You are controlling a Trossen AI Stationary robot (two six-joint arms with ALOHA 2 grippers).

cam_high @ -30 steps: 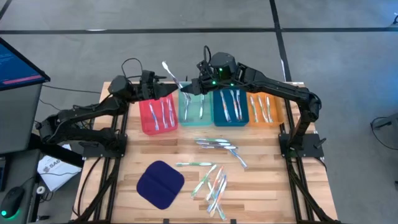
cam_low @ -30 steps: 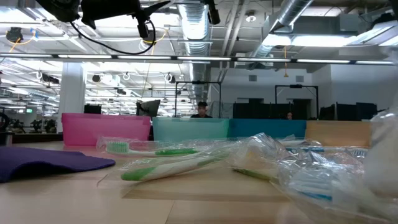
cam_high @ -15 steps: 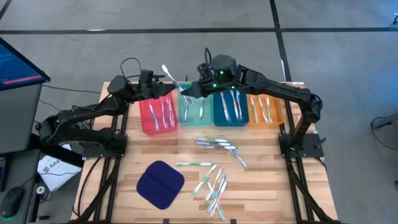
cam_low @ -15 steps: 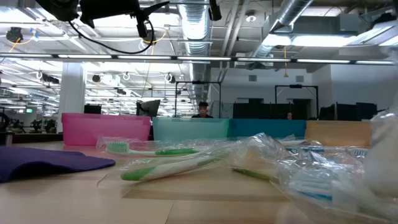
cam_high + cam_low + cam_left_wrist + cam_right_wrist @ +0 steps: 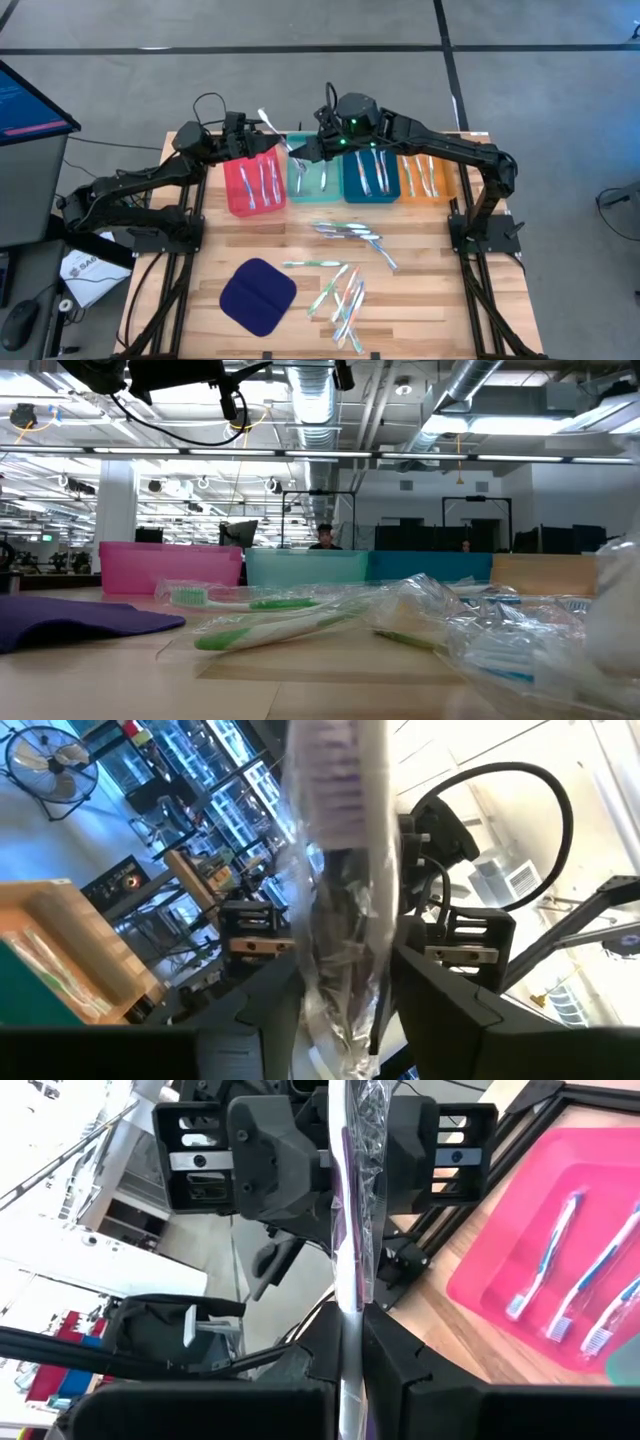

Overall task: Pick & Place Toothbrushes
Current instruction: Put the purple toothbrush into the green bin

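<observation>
Only the right gripper is clamping 1 wrapped toothbrush (image 5: 278, 133): right gripper (image 5: 298, 152) pinching its near end, left gripper (image 5: 262, 141) closing around mid-shaft, its long axis bridging them.

No text, label, brand or number can be read anywhere except 'SAG' on the white sheet at the lower left; the dark computer screen (image 5: 28, 105) at the left shows only blurred coloured lines, too small to make out.
</observation>
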